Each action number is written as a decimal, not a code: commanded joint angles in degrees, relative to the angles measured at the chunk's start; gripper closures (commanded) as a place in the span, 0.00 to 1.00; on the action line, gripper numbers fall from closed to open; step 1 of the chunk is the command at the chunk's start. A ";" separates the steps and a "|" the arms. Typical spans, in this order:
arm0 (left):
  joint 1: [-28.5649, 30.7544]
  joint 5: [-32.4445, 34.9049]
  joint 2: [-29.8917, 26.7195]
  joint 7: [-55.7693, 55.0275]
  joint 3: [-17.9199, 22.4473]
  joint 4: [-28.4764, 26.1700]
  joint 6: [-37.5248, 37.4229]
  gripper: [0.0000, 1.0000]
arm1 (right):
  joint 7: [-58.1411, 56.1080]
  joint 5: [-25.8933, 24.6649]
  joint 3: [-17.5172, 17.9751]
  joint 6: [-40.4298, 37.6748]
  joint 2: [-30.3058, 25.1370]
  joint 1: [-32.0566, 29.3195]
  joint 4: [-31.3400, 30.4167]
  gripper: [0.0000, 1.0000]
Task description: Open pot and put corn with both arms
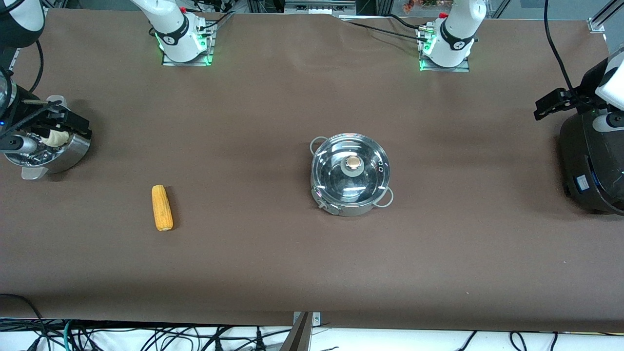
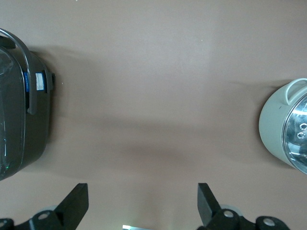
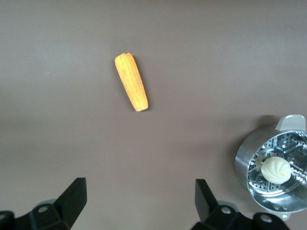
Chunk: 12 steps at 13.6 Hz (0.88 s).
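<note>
The pot (image 1: 350,181) stands mid-table, shallow and shiny, with its lid on and a small round knob (image 1: 352,162) on top. In the left wrist view the pot (image 2: 274,125) shows only at the frame's edge. The corn (image 1: 162,207) lies flat on the brown cloth toward the right arm's end, nearer the front camera than the pot; the corn (image 3: 131,81) also shows whole in the right wrist view. My right gripper (image 1: 68,123) hangs open high above the table, to the side of the steamer basket, empty (image 3: 139,199). My left gripper (image 1: 553,103) hangs open beside the rice cooker, empty (image 2: 142,203).
A perforated steel steamer basket (image 1: 63,155) holding a white bun (image 3: 275,170) sits at the right arm's end of the table. A big black rice cooker (image 1: 592,161) stands at the left arm's end. Brown cloth covers the table between them.
</note>
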 commanded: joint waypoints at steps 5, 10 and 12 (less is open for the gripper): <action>-0.15 0.23 1.37 1.54 -0.22 2.18 -1.34 0.00 | -0.52 0.48 0.84 5.80 6.61 -0.28 1.75 0.00; 0.19 -0.47 2.53 1.98 -0.13 3.32 -0.99 0.00 | -3.50 2.32 1.02 12.56 13.02 0.25 1.66 0.00; 0.28 -0.91 3.05 2.07 -0.13 3.67 -1.25 0.00 | -5.26 4.94 1.10 17.30 17.49 0.34 1.66 0.00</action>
